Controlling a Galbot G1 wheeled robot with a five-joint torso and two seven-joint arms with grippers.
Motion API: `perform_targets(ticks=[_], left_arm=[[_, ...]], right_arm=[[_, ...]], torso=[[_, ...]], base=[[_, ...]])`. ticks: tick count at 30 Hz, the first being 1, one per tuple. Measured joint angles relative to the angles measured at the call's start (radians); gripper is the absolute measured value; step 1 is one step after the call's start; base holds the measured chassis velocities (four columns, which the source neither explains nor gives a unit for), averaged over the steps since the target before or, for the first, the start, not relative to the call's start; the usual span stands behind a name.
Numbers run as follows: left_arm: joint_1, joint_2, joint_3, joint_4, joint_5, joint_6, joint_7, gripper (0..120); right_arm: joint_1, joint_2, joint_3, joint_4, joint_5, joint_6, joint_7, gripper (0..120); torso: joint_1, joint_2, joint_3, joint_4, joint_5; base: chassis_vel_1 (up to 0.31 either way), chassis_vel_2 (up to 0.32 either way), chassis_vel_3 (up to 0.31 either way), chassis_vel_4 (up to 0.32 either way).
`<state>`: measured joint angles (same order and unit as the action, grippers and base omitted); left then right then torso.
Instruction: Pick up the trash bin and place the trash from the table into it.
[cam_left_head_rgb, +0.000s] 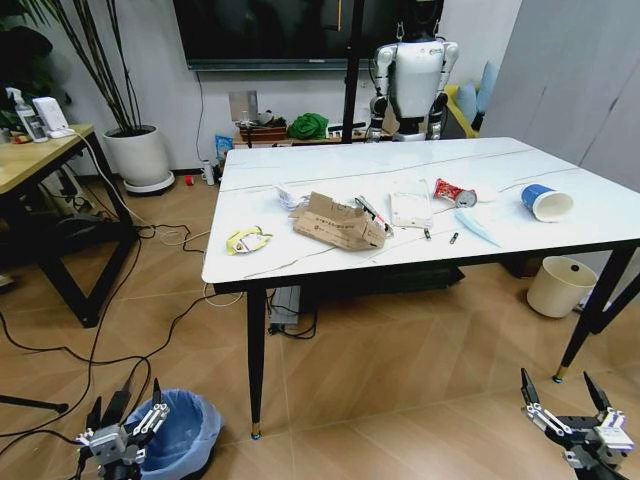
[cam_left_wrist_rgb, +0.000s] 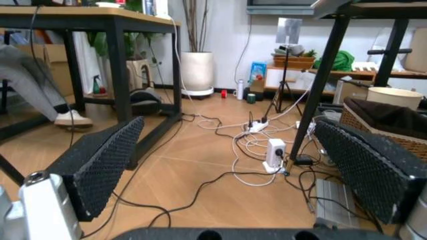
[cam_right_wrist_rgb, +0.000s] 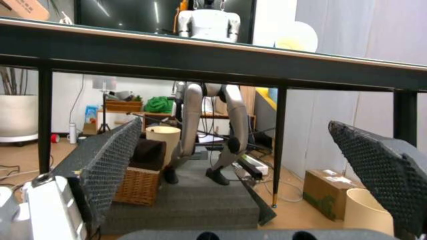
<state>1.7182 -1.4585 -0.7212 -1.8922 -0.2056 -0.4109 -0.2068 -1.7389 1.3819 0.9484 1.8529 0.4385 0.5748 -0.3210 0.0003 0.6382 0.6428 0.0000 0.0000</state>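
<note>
Nothing is done yet: the trash (cam_left_head_rgb: 340, 222) lies on the table (cam_left_head_rgb: 300, 160), the trash bin (cam_left_head_rgb: 185, 430) stands on the floor beside the left gripper (cam_left_head_rgb: 125, 420), and both it and the right gripper (cam_left_head_rgb: 565, 398) hang with jaws wide and empty.

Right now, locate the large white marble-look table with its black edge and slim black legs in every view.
Head view: the table spans the middle, with litter on top.
Left wrist view: one slanting black leg rises from the floor cables to the tabletop's corner.
Right wrist view: its black edge runs straight across, seen from below.
Shared landmark: the green bundle by the far wall.
</note>
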Motion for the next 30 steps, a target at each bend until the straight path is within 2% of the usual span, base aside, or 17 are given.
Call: perform_targets(ticks=[18, 21, 26, 30], left_arm=[[-0.010, -0.002, -0.004, 0.026, 0.007, -0.015, -0.012, 100], [-0.014, 0.001, -0.005, 0.057, 0.032, -0.022, -0.036, 100], [-0.016, 0.013, -0.010, 0.097, 0.036, 0.013, -0.048, 100], [-0.042, 0.030, -0.029, 0.162, 0.011, 0.091, -0.045, 100]], right_arm=[[0.003, 0.002, -0.002, -0.005, -0.001, -0.002, -0.001, 100], [0.006, 0.029, -0.017, -0.009, -0.030, 0.004, -0.006, 100], [0.008, 0.068, -0.040, -0.018, -0.074, 0.020, -0.019, 100], [0.001, 0.105, -0.058, -0.028, -0.112, 0.040, -0.034, 100]], torso=[[0.000, -0.002, -0.002, 0.0000, 0.0000], [0.000, -0.004, -0.004, 0.0000, 0.0000], [0.000, -0.004, -0.005, 0.0000, 0.0000], [0.000, -0.004, -0.005, 0.0000, -0.0001]], base=[[0.000, 0.000, 0.000, 0.000], [0.000, 0.000, 0.000, 0.000], [0.000, 0.000, 0.000, 0.000], [0.000, 0.000, 0.000, 0.000]])
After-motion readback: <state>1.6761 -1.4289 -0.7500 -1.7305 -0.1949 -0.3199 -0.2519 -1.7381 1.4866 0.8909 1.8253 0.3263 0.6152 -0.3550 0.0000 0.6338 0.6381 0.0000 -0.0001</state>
